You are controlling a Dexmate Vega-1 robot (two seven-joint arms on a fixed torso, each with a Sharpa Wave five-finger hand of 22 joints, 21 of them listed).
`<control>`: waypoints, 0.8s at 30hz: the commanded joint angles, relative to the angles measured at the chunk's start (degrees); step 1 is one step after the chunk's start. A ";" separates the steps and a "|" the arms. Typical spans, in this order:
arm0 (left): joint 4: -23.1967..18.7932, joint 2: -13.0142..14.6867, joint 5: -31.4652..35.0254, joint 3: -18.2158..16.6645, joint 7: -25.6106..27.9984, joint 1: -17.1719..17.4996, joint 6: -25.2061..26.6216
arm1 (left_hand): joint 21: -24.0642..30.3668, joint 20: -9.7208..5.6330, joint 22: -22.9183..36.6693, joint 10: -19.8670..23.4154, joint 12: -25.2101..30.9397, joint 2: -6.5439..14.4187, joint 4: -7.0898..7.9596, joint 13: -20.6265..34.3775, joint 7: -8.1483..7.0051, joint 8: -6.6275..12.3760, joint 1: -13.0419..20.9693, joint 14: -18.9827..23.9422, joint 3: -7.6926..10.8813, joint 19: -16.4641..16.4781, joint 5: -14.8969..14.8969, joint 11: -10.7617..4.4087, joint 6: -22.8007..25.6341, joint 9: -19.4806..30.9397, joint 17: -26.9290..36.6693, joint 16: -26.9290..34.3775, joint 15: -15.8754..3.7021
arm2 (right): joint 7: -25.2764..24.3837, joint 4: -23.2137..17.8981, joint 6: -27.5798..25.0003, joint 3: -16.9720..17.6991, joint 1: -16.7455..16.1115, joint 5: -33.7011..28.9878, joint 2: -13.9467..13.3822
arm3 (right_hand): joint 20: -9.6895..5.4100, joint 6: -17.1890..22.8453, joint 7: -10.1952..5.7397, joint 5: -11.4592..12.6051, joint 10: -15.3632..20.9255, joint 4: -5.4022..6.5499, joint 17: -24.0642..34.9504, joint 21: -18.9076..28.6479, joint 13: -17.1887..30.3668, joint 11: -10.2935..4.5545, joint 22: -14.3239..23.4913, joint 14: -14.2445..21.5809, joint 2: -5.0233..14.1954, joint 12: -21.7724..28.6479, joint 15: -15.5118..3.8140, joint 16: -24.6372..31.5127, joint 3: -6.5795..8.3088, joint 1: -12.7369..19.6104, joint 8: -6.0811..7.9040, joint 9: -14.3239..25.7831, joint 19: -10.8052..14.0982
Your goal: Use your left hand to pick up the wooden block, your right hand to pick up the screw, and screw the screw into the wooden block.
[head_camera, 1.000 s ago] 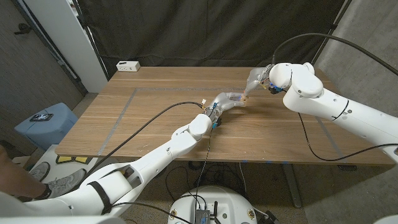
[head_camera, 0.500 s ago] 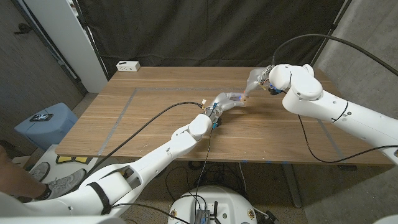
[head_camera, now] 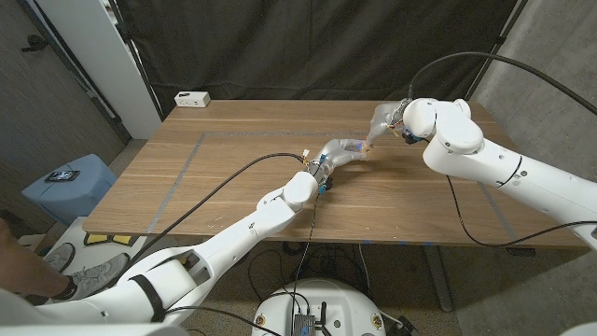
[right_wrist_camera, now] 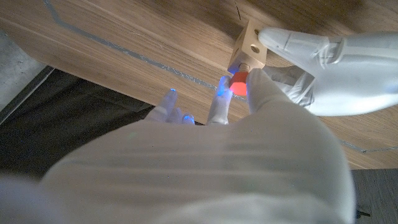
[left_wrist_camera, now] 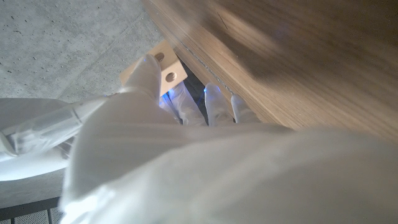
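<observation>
Above the middle of the table [head_camera: 215, 159], my left hand [head_camera: 341, 149] holds a small pale wooden block [head_camera: 367, 147]. In the left wrist view the block [left_wrist_camera: 168, 67] shows two round holes and sits gripped at my fingertips. My right hand [head_camera: 383, 119] meets it from the far right side. In the right wrist view my right hand [right_wrist_camera: 249, 118] pinches a screw [right_wrist_camera: 239, 82] with an orange-red head. The screw's tip is against the face of the block [right_wrist_camera: 251, 43]. My left hand [right_wrist_camera: 329, 68] grips the block from the other side.
A white box [head_camera: 192, 98] sits at the table's far left corner. Grey tape lines [head_camera: 187, 166] run across the tabletop. A blue stool [head_camera: 67, 182] stands on the floor to the left. A person's leg [head_camera: 23, 271] shows at the lower left edge.
My right arm has shifted very slightly. Both hands stay joined at the block in the same spot.
</observation>
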 commanded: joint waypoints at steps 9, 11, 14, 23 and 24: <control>-0.17 0.20 -0.27 -0.29 0.00 0.32 -0.12 | 0.07 0.28 0.22 0.52 0.41 0.63 0.28 0.25 0.33 0.43 0.22 0.31 0.29 0.61 0.35 -0.14 0.20 0.32 0.13 0.06 -4.54 | -0.09 0.06 -0.47 -0.24 -0.50 -1.90 0.66 | -0.42 1.39 -0.32 0.00 1.43 0.01 0.14 0.37 0.26 -0.10 0.28 1.04 0.36 0.35 -0.25 0.59 0.07 0.98 1.58 0.98 1.22; -0.12 0.20 -0.32 -0.30 -0.03 0.32 -0.21 | 0.07 0.26 0.22 0.51 0.41 0.60 0.25 0.26 0.29 0.44 0.26 0.32 0.29 0.62 0.35 -0.14 0.23 0.32 0.12 0.06 -4.54 | -0.18 0.09 -0.49 -0.27 -0.57 -2.11 0.78 | -0.49 1.79 -0.30 -0.01 1.70 0.00 0.14 0.39 0.25 -0.20 0.28 1.21 0.35 0.37 -0.32 0.63 0.04 1.06 1.92 1.14 1.40; -0.11 0.18 -0.38 -0.34 -0.02 0.37 -0.23 | 0.08 0.24 0.22 0.50 0.40 0.59 0.26 0.25 0.39 0.44 0.25 0.31 0.28 0.65 0.35 -0.14 0.22 0.32 0.12 0.05 -4.53 | -0.28 0.14 -0.47 -0.20 -0.72 -2.20 0.93 | -0.70 2.12 -0.36 -0.01 2.12 0.01 0.15 0.42 0.25 -0.35 0.28 1.58 0.32 0.41 -0.57 0.71 -0.02 1.14 2.34 1.40 1.70; -0.31 0.30 -0.30 -0.35 0.06 0.48 -0.17 | 0.09 0.23 0.22 0.50 0.40 0.67 0.33 0.26 0.41 0.41 0.18 0.26 0.26 0.71 0.36 -0.13 0.15 0.32 0.14 0.03 -4.48 | -0.77 0.04 -0.43 0.10 -1.31 -2.43 1.19 | -0.92 3.09 -0.47 -0.01 3.36 0.25 0.23 0.49 0.25 -0.70 0.28 2.28 0.29 0.55 -1.11 0.88 -0.28 0.94 3.44 2.05 2.50; -0.35 0.30 -0.32 -0.37 0.09 0.51 -0.16 | 0.09 0.29 0.22 0.50 0.39 0.66 0.31 0.25 0.39 0.42 0.21 0.29 0.27 0.70 0.36 -0.13 0.19 0.32 0.13 0.04 -4.46 | -0.83 0.05 -0.51 0.07 -1.33 -2.55 1.24 | -0.91 3.37 -0.55 0.00 3.46 0.32 0.24 0.47 0.25 -0.77 0.28 2.37 0.26 0.54 -1.15 0.89 -0.36 0.83 3.67 2.16 2.54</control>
